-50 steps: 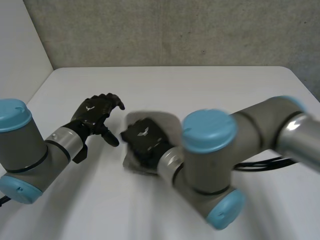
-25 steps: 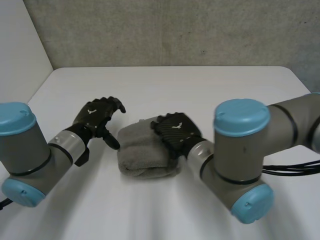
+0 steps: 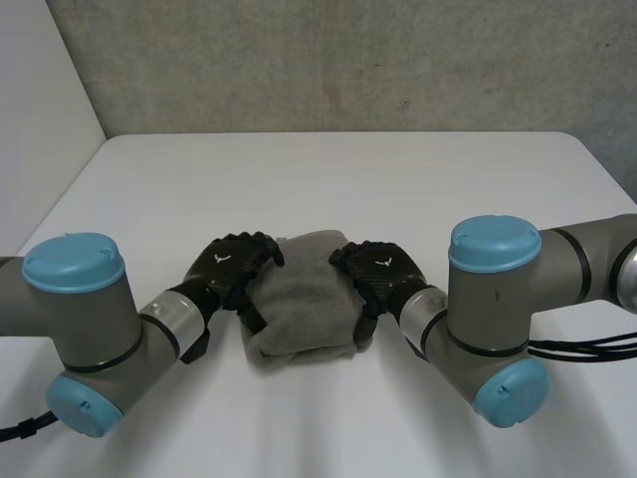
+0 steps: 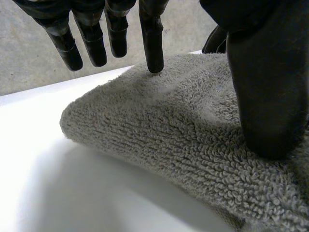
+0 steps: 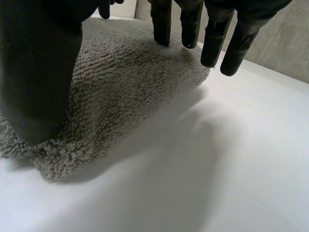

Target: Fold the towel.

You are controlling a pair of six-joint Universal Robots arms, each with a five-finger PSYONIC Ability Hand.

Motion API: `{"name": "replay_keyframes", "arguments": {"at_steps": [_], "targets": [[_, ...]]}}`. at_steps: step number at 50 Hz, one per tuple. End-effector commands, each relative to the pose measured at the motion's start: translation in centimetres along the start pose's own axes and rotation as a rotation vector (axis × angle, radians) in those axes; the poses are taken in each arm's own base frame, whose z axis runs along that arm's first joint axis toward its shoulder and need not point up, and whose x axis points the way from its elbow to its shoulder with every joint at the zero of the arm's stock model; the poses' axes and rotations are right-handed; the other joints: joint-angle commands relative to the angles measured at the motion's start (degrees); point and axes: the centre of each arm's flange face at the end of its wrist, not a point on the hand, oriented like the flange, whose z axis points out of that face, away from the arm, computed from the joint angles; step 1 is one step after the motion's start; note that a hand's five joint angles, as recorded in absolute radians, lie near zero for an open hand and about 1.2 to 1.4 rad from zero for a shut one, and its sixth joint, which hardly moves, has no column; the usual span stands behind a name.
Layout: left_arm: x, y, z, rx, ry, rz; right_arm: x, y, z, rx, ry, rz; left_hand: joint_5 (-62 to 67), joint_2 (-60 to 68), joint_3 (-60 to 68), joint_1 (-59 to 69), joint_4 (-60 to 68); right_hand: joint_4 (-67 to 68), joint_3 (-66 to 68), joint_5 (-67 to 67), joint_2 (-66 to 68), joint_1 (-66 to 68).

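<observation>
The left hand (image 3: 227, 269) rests on the left edge of the folded grey towel (image 3: 304, 304), its fingers (image 4: 152, 38) loosely straight and gripping nothing, one fingertip and the thumb touching the pile. The right hand (image 3: 376, 269) sits on the towel's right edge, equally relaxed. The towel lies on the white table (image 3: 328, 174).

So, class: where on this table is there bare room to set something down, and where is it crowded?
Free: the wide table stretch between the towel and the back wall. Crowded: the middle, where the left hand and right hand flank the towel, and the left and right sides, taken by the arms.
</observation>
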Motion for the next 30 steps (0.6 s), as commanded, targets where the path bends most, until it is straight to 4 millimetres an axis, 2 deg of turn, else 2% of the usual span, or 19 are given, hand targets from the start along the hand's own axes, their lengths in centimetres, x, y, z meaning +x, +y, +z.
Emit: {"name": "replay_keyframes", "arguments": {"at_steps": [1,2,3,4,5,6,8,9,11,12,14,17,23,30], "targets": [[0.1,-2.5,-0.5,0.052,-0.002,0.013,0.6,-2.6,-1.0,0.059,0.005,0.002,-2.6,-3.6,-3.9,-3.6,-4.1,-5.5,-4.1,-3.9,-5.0,-2.8],[0.2,-3.8,-0.7,0.083,-0.001,0.023,0.8,-3.8,-1.7,0.087,0.015,-0.003,-2.6,-3.6,-3.9,-3.6,-4.1,-5.5,-4.1,-3.9,-5.0,-2.8],[0.2,-3.8,-0.7,0.083,-0.001,0.023,1.1,-5.2,-2.4,0.116,0.027,-0.006,-2.6,-3.6,-3.9,-3.6,-4.1,-5.5,-4.1,-3.9,-5.0,-2.8],[0.3,-5.2,-1.0,0.115,0.001,0.025,1.1,-5.2,-2.4,0.116,0.027,-0.006,-2.6,-3.6,-3.9,-3.6,-4.1,-5.5,-4.1,-3.9,-5.0,-2.8],[0.4,-6.6,-1.2,0.14,0.003,0.03,1.4,-6.3,-3.1,0.139,0.04,-0.008,-2.6,-3.6,-3.9,-3.6,-4.1,-5.5,-4.1,-3.9,-5.0,-2.8],[0.4,-6.6,-1.2,0.14,0.003,0.03,1.5,-6.4,-3.1,0.14,0.04,-0.008,-2.6,-3.6,-3.9,-3.6,-4.1,-5.5,-4.1,-3.9,-5.0,-2.8],[0.9,-9.8,-1.9,0.19,0.006,0.047,2.4,-8.5,-4.4,0.185,0.078,-0.008,-2.6,-3.6,-3.9,-3.6,-4.1,-5.5,-4.1,-3.9,-5.0,-2.8],[0.9,-9.8,-1.9,0.191,0.006,0.047,2.4,-8.5,-4.4,0.185,0.079,-0.008,-2.6,-3.6,-3.9,-3.6,-4.1,-5.5,-4.1,-3.9,-5.0,-2.8],[1.8,-13.4,-3.0,0.247,0.02,0.065,3.7,-10.9,-5.9,0.249,0.159,0.007,-2.6,-3.6,-3.9,-3.6,-4.1,-5.5,-4.1,-3.9,-5.0,-2.8],[1.8,-13.4,-3.0,0.247,0.02,0.066,3.7,-10.9,-5.9,0.249,0.16,0.007,-2.6,-3.6,-3.9,-3.6,-4.1,-5.5,-4.1,-3.9,-5.0,-2.8],[2.2,-16.2,-4.1,0.266,0.009,0.058,4.8,-12.6,-7.2,0.3,0.25,0.034,-2.7,-3.8,-4.0,-3.8,-4.3,-5.5,-4.1,-3.9,-5.0,-2.8],[2.0,-17.4,-4.9,0.24,-0.035,0.019,5.4,-13.7,-8.4,0.324,0.322,0.046,-2.7,-3.8,-4.0,-3.8,-4.3,-5.5,-4.1,-3.9,-5.0,-2.8],[1.3,-17.4,-5.5,0.18,-0.099,-0.049,6.1,-15.3,-10.6,0.363,0.411,0.047,-2.7,-3.8,-4.0,-3.8,-4.3,-5.5,-4.1,-3.9,-5.0,-2.8],[0.2,-16.9,-5.6,0.162,-0.181,-0.103,6.5,-15.7,-11.1,0.373,0.428,0.043,-2.7,-3.8,-4.0,-3.8,-4.3,-5.5,-4.1,-3.9,-5.0,-2.8]]}}
